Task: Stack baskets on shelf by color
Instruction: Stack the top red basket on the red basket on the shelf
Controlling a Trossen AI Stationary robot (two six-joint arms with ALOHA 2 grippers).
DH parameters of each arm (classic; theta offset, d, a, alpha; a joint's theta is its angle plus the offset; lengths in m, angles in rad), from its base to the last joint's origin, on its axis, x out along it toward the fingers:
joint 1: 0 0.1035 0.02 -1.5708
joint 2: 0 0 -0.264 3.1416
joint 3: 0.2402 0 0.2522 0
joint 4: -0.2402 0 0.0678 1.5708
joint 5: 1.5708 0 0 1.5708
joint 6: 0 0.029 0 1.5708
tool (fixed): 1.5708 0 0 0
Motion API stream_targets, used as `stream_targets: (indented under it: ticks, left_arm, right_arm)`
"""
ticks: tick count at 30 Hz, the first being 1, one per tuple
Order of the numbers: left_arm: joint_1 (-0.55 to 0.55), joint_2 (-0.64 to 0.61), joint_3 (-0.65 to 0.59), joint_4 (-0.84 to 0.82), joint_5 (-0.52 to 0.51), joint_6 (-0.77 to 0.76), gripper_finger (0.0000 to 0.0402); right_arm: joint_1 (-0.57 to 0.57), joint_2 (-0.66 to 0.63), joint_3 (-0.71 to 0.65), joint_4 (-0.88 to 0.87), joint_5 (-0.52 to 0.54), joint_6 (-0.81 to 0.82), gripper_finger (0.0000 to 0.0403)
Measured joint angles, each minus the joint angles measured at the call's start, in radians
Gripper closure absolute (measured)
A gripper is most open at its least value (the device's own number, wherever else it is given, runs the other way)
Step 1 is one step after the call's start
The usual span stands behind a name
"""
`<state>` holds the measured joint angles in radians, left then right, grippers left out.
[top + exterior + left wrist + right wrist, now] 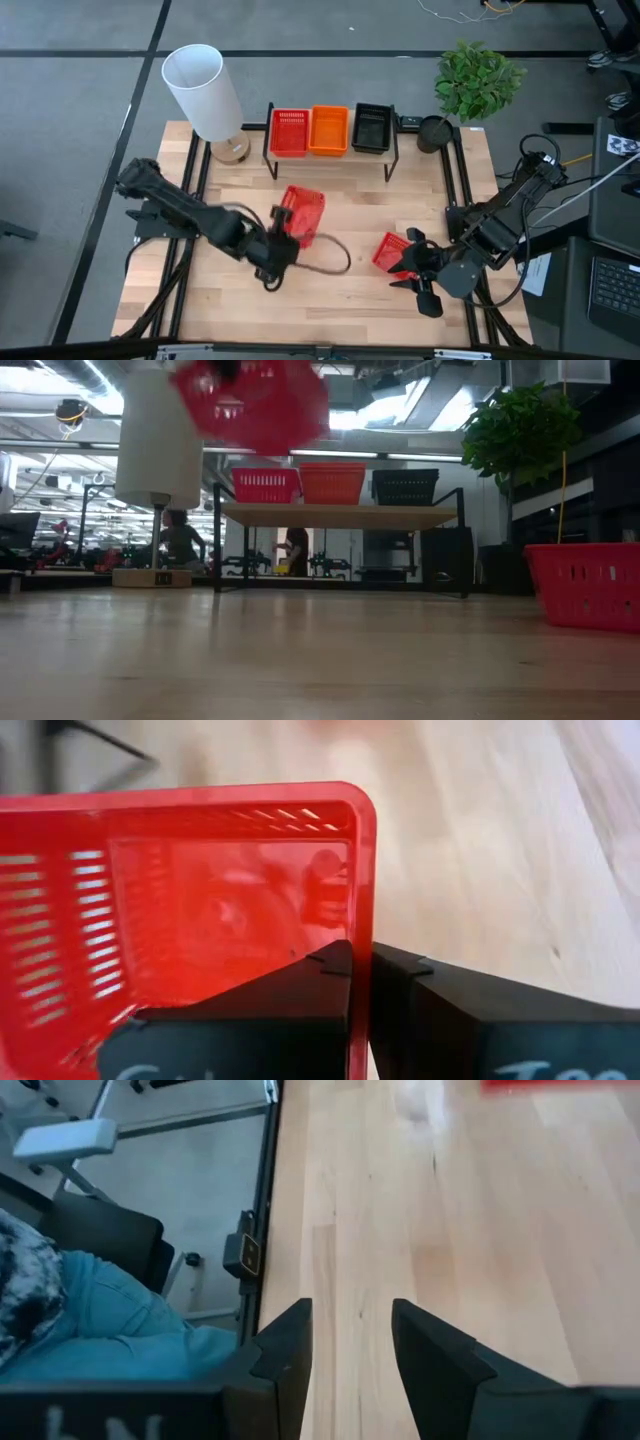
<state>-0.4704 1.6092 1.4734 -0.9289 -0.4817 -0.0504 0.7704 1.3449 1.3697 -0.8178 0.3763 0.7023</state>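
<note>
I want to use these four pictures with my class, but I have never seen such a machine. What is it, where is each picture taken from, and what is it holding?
It is a robot with two dark arms at a wooden table. One picture looks straight down, one looks level across the tabletop, and two come from cameras on the wrists. The left claw is shut on the rim of a red basket, lifted off the table. The right claw is open and empty beside a second red basket. On the shelf stand red, orange and black baskets.

glossy red plastic mesh basket [180, 910]; matt pale wood tabletop [330, 290]; black metal-legged shelf [392, 155].
</note>
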Motion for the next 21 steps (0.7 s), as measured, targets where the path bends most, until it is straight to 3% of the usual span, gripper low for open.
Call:
stream_targets:
  ticks: [5,11,17,21]
  left_arm:
    - [0.078,-0.060,0.116,-0.130,-0.075,0.008,0.0401]
    - [0.300,-0.122,0.164,-0.240,-0.078,0.125,0.0401]
    - [0.631,-0.128,0.166,-0.196,0.153,0.349,0.0401]
    - [0.794,-0.095,0.166,-0.148,0.226,0.446,0.0401]
  right_arm:
    - [0.000,0.000,0.000,-0.033,0.000,0.000,0.0265]
    - [0.000,0.000,0.000,-0.053,0.000,-0.004,0.0265]
    - [0.000,0.000,0.000,-0.072,0.001,-0.004,0.0265]
    - [0.000,0.000,0.000,-0.072,0.023,-0.001,0.0265]
